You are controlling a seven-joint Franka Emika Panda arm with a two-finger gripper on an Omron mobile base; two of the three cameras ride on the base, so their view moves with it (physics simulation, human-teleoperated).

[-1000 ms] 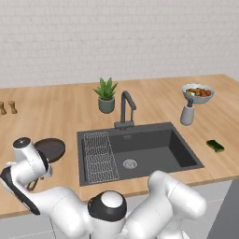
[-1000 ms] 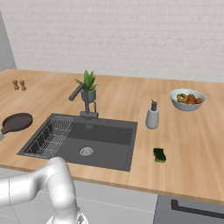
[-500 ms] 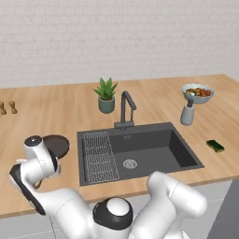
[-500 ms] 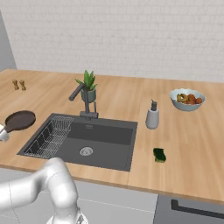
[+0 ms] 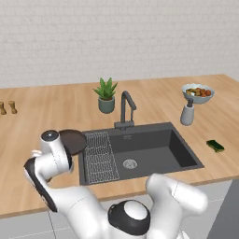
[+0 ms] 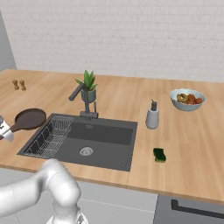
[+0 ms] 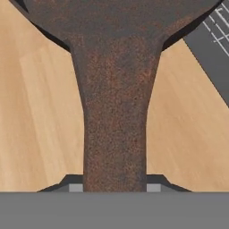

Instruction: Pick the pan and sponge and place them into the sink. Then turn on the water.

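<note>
Pan [image 6: 29, 118] is held above the wooden surface [image 5: 154, 98] at the sink's left edge, its long handle [image 7: 115, 134] pointing toward the robot. In the hand view the handle runs straight down between the two fingertips [image 7: 75, 184], which sit tight against its sides: gripper [image 7: 115, 187] pinching the handle near its end. Arm is swung low and far left; in the left base view the wrist and hand cover the handle, with the pan's round body [image 5: 72, 141] showing just past them. In the right base view the hand reaches in from the left frame edge.

Sponge [image 6: 159, 155] lies on the surface right of the sink, well apart from the pan. Sink basin holds a wire rack [image 5: 98, 156] on its left side and a round drain [image 5: 130, 164]. Gooseneck faucet [image 5: 125, 108] stands behind the basin, potted plant [image 5: 106, 94] just behind it. Soap dispenser [image 6: 152, 116] and fruit bowl [image 6: 187, 99] stand to the right.
</note>
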